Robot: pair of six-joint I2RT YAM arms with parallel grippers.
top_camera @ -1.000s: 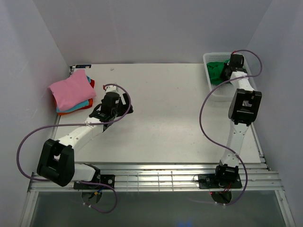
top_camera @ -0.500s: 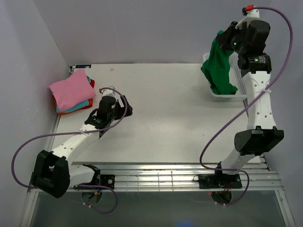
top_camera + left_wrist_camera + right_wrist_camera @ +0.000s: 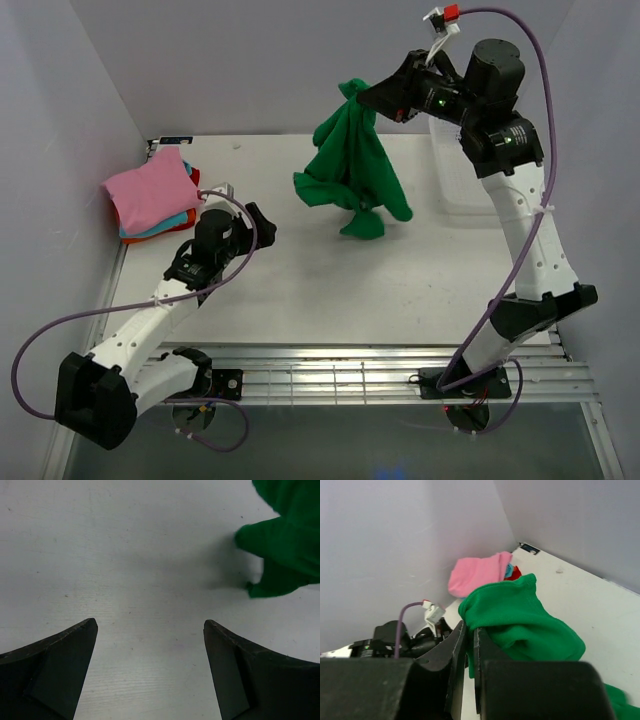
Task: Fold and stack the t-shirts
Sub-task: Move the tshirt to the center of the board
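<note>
Right gripper (image 3: 365, 97) is clamped on the green t-shirt (image 3: 350, 165), which hangs over the table (image 3: 330, 285) toward 12 o'clock. Left gripper (image 3: 262, 222) sits at 9, jaws wide apart, empty. Folded stack (image 3: 150, 195) at 10, basket (image 3: 462, 208) at 2.

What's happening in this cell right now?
The right gripper is shut on a bright green t-shirt, which hangs bunched and unfolded over the middle of the table. The left gripper is open and low over the table, holding nothing, between that shirt and the stack of folded t-shirts, pink on top, at the far left.
</note>
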